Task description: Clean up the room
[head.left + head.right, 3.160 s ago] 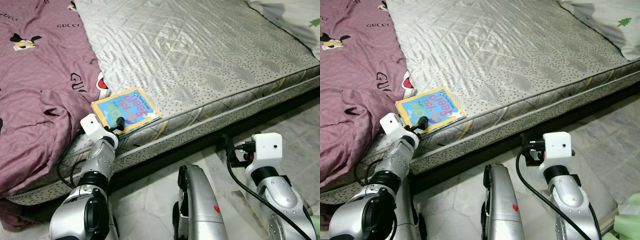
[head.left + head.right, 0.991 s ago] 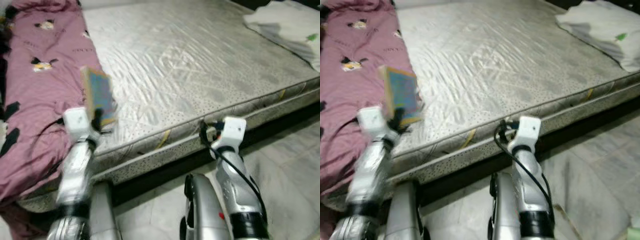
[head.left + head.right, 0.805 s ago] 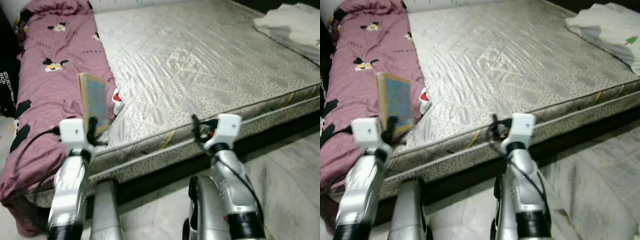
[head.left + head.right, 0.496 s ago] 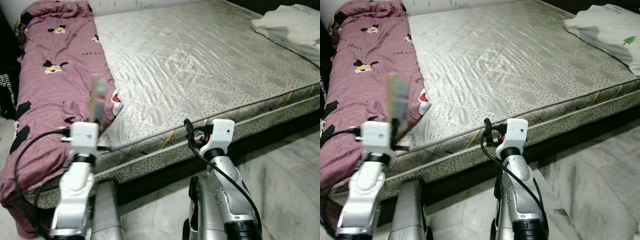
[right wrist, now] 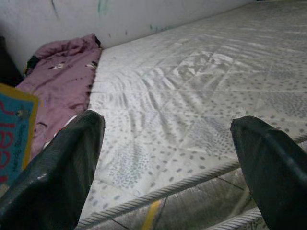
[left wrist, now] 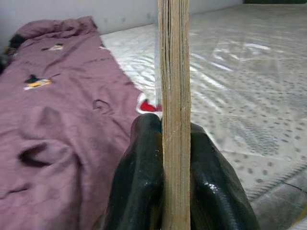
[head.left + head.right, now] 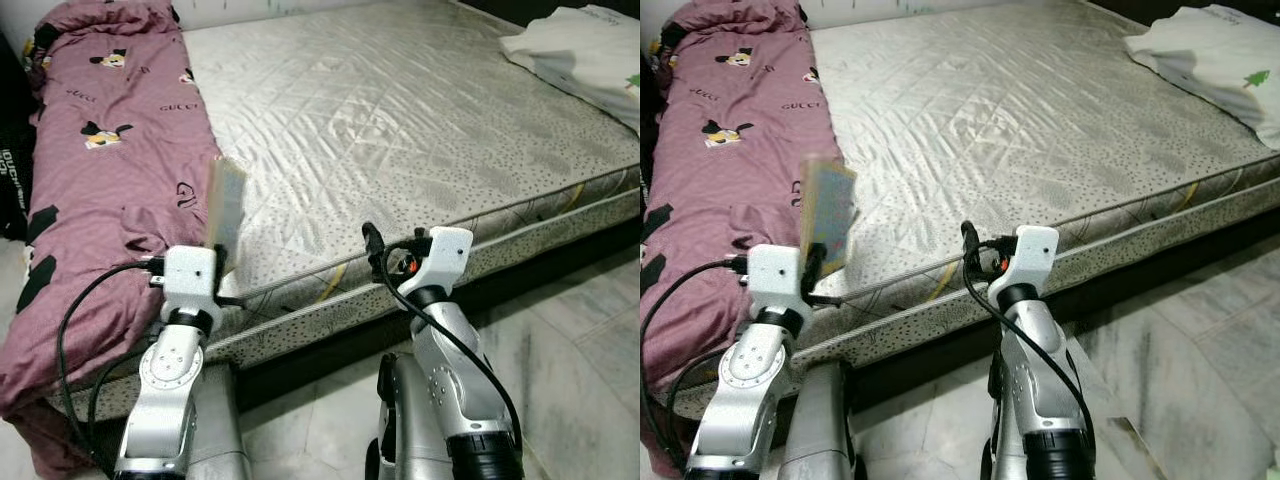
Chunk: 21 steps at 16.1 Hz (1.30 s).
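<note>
Your left pincer (image 6: 175, 191) has glossy black fingers (image 6: 139, 177) on a book (image 6: 175, 96) of layered paper board. The mattress (image 7: 420, 130) is shiny quilted cloth, the blanket (image 7: 90, 180) matt wrinkled fabric, and the floor (image 7: 580, 340) polished marble.

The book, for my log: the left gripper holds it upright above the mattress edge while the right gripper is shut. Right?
Not quite. The right gripper is open, fingers wide apart in the right wrist view. The left gripper does hold the book upright above the mattress edge.
</note>
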Tool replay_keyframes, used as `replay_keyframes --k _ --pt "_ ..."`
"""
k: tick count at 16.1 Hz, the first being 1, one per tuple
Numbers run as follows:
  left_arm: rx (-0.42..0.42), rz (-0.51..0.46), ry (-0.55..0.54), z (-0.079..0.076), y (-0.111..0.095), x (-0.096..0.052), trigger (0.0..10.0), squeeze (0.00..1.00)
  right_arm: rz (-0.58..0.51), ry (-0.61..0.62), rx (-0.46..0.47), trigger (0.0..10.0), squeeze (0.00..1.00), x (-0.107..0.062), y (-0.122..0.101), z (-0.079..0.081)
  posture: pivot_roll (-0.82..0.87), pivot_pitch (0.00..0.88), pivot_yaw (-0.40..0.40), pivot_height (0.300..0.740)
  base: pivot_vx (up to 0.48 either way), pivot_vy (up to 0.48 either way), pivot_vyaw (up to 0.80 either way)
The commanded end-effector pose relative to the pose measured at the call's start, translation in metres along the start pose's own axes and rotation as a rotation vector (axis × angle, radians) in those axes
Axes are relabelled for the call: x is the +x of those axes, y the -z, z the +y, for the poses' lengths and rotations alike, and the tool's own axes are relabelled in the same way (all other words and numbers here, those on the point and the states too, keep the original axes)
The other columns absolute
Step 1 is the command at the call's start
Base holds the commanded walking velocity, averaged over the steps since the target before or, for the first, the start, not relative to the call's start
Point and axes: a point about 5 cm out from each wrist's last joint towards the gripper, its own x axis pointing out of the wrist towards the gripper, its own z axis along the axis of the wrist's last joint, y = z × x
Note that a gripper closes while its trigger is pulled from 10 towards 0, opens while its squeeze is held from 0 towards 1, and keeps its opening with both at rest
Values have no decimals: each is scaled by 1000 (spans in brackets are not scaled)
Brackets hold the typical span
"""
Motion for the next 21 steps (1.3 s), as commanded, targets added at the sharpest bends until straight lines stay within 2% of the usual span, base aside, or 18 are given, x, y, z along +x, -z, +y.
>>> replay_keyframes --k 1,5,7,11,12,13,14,18,21 --pt "-4 -50 -42 7 -12 1 10000 0 -18 -21 42 10000 0 2 -4 10 91 0 24 551 0 0 0" --pt "36 -75 -15 0 -15 4 10000 0 -21 -16 37 10000 0 3 -6 6 84 0 25 599 0 0 0" --pt "26 -93 36 -6 -17 5 10000 0 -22 -14 36 10000 0 4 -7 6 84 0 25 620 0 0 0" --pt "18 -85 51 -8 -16 7 10000 0 -26 -6 21 10000 0 5 -8 3 78 0 23 660 0 0 0" --pt "48 -99 28 -6 -17 8 10000 0 -33 -8 6 10000 0 5 -9 3 78 0 24 669 0 0 0" --pt "-7 -111 52 -5 -17 9 10000 0 -34 -8 3 10000 0 6 -10 3 76 0 26 682 0 0 0" --pt "-26 -119 68 -5 -18 10 10000 0 -35 -8 2 10000 0 6 -10 3 75 0 27 690 0 0 0" --pt "-56 -113 84 -9 -18 12 10000 0 -41 2 -5 10000 0 7 -11 1 70 0 29 738 0 0 0" --pt "-2 -70 79 -12 -11 14 10000 0 -36 14 -13 10000 0 6 -10 -2 67 0 26 740 0 0 -133"
